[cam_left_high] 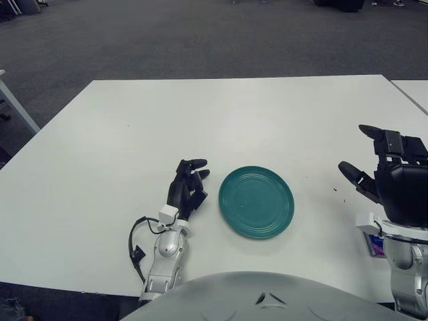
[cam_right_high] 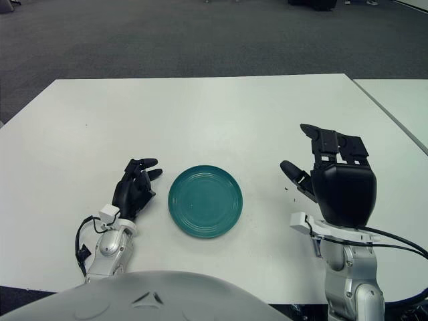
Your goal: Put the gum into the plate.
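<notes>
Worktop [cam_right_high: 221, 107]: white, filling the middle of the frame from the left edge to the right; dark carpet beyond its far edge at the top.
Plate [cam_right_high: 205, 200]: round, teal, ringed, lying flat on the worktop a little below centre; nothing shows in it.
Left hand [cam_right_high: 134, 187]: lower left of centre, just beside the plate's left rim but apart from it; dark fingers loosely together and slightly bent, pointing toward the upper right, holding nothing. Whether the fingertips touch the worktop I cannot tell.
Left forearm [cam_right_high: 110, 251]: silver, running down to the bottom edge, with a black cable [cam_left_high: 136, 244] looping off its left side.
Right hand [cam_right_high: 331, 177]: lower right of the frame, well apart from the plate, held upright with its back to the camera; fingers close together and raised, thumb apart, clasping nothing.
Gum [cam_left_high: 376, 245]: a small purplish packet showing at the lower right edge of the left eye view, mostly hidden behind the right wrist; it lies on the worktop, well to the right of the plate.
</notes>
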`<state>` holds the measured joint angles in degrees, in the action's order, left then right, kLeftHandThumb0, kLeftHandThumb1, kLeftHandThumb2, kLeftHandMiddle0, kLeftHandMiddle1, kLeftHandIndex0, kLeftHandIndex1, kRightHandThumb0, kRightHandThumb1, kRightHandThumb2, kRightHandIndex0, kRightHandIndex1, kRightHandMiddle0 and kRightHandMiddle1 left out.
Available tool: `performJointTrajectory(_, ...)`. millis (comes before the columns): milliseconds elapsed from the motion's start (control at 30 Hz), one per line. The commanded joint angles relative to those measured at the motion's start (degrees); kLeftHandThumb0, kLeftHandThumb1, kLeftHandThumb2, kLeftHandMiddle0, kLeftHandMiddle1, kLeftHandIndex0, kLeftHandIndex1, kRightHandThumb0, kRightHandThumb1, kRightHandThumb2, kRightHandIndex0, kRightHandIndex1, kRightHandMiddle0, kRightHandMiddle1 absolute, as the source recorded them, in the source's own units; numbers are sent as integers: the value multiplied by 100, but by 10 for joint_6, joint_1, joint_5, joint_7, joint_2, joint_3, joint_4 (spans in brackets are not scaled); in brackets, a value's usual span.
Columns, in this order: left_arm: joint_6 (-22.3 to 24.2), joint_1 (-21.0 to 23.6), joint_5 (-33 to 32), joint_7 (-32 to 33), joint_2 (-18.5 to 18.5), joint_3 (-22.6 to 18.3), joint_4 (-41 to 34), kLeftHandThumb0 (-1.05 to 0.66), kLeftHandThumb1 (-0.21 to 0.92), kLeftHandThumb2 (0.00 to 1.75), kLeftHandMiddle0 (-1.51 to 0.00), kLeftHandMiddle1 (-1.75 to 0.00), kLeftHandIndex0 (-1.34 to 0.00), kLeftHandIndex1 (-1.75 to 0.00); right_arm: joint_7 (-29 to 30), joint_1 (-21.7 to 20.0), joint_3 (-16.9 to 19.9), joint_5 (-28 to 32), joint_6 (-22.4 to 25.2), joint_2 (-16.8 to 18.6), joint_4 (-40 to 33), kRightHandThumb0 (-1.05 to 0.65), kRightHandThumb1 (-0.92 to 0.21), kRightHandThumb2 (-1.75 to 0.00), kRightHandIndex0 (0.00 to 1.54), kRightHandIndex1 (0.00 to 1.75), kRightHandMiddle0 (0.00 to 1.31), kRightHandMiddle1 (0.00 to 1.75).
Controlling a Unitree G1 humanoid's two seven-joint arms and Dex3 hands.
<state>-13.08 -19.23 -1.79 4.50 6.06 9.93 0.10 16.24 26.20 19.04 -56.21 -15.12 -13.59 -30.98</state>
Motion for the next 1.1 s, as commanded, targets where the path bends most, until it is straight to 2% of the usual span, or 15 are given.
performJointTrajectory(0, 31, 43, -15, -7, -20, -45, 64, -67, 92, 92, -31, -109, -27, -126, 23, 244, 24, -7, -3, 44, 50, -82, -92, -53, 30, 53, 0, 81)
performJointTrajectory(67, 30, 68, -23, -9, -28, -62, 90, -68, 92, 92, -31, -109, -26, -125, 33, 228, 20, -9, -1, 43, 61, -82, -92, -52, 30, 52, 0, 79)
performJointTrajectory(167, 19, 105, -28, -10, -34, -78, 123, -69, 92, 92, -31, -109, -26, -126, 36, 182, 18, -7, 13, 37, 77, -81, -92, -52, 30, 48, 0, 76)
performJointTrajectory(233, 9, 112, -28, -12, -34, -81, 139, -70, 92, 92, -32, -109, -26, -127, 39, 171, 16, -8, 17, 34, 85, -80, -92, -52, 30, 47, 0, 75)
performJointTrajectory(367, -4, 126, -18, -12, -31, -78, 141, -70, 92, 93, -32, -109, -26, -128, 44, 123, 21, -9, 37, 22, 100, -79, -92, -50, 30, 44, 0, 75)
performJointTrajectory(533, 1, 119, 13, 3, -23, -62, 104, -71, 92, 93, -32, -109, -26, -128, 74, 101, 29, -9, 48, 15, 109, -78, -92, -50, 34, 43, 0, 81)
performJointTrajectory(800, -10, 125, 49, 26, -15, -62, 124, -74, 92, 92, -26, -106, -24, -126, 99, 78, 46, 14, 57, -2, 130, -77, -92, -52, 37, 43, 0, 91)
performJointTrajectory(867, -9, 130, 56, 33, -15, -65, 134, -74, 92, 92, -26, -106, -24, -126, 92, 64, 46, 16, 64, -9, 134, -76, -92, -53, 36, 43, 0, 91)
performJointTrajectory(1000, -29, 167, 61, 40, -22, -79, 206, -75, 92, 94, -26, -106, -23, -126, 46, -1, 25, 5, 103, -26, 138, -74, -92, -55, 33, 41, 0, 86)
performJointTrajectory(1067, -39, 177, 64, 43, -22, -80, 228, -75, 92, 95, -27, -106, -23, -126, 31, -20, 14, 1, 118, -30, 135, -73, -92, -55, 33, 40, 0, 84)
